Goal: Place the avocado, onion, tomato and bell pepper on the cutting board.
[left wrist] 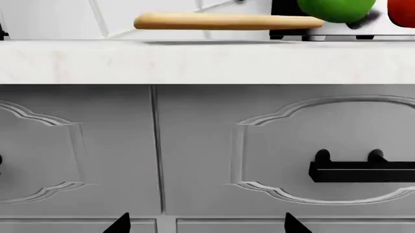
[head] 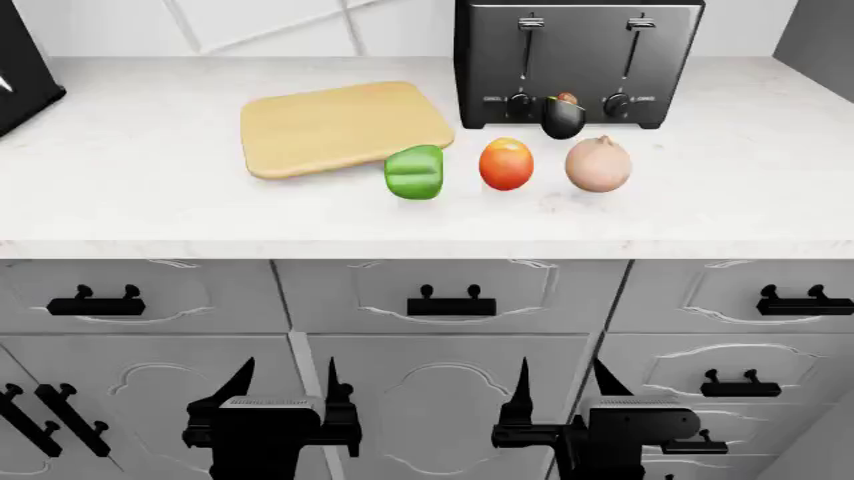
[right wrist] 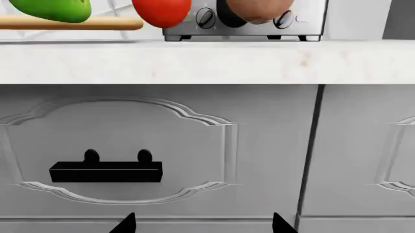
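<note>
On the white counter in the head view lie the light-wood cutting board (head: 344, 127), the green bell pepper (head: 415, 172) at its front right corner, the red-orange tomato (head: 506, 163), the tan onion (head: 598, 164) and the dark avocado (head: 563, 118) against the toaster. The board (left wrist: 227, 21), pepper (left wrist: 337, 9) and tomato (left wrist: 402, 12) show in the left wrist view; pepper (right wrist: 55, 9), tomato (right wrist: 162, 12) and onion (right wrist: 256, 9) in the right wrist view. My left gripper (head: 284, 385) and right gripper (head: 558, 383) are open and empty, low in front of the cabinet drawers.
A black toaster (head: 577, 60) stands at the back of the counter behind the vegetables. A dark appliance (head: 20, 75) sits at the far left. Grey drawers with black handles (head: 451, 304) fill the cabinet front below the counter edge.
</note>
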You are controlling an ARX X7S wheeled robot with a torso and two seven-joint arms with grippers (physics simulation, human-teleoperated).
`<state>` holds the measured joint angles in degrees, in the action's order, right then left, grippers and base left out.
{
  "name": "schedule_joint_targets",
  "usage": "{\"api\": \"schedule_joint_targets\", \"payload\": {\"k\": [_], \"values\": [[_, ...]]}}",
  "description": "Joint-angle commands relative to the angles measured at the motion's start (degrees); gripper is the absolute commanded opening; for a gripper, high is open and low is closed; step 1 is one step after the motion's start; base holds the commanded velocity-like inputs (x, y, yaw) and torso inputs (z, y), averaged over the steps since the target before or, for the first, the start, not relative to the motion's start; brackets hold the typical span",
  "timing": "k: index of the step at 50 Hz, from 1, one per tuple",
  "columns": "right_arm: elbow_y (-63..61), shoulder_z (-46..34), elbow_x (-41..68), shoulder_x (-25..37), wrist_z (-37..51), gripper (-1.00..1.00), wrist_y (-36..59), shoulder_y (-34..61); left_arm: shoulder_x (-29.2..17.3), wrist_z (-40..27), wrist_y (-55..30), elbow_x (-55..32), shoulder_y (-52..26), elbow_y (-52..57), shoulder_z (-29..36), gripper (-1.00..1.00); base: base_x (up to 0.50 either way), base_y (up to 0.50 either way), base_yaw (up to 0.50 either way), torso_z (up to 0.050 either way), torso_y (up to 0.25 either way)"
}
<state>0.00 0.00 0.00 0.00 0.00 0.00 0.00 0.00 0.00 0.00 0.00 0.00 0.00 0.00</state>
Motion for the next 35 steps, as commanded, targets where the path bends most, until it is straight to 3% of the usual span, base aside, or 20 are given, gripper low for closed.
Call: {"api": "schedule_joint_targets", "payload": {"k": [1,15,35], "values": [[-1.31,-1.39,0.43,0.81,1.51,1.00,0.81,-0.40,-0.82,-1.56,-0.46,-0.68,0.16,0.47,0.98,1.00,0.00,0.00,0.00,0.000,0.000],[-2.88,-4.04,2.64,3.14,3.77,1.00,2.24,-0.36,-3.39,-3.44,-0.07,-2.18,0.08,0.62,4.21,1.00,0.00,0.00,0.00,0.000,0.000],[-1.29,-5.70,4.16,4.60,5.57,1.00,1.15,0.24,-5.16,-3.67,1.72,-3.79,0.38,0.44,6.40,1.00,0.00,0.00,0.00,0.049,0.000]]}}
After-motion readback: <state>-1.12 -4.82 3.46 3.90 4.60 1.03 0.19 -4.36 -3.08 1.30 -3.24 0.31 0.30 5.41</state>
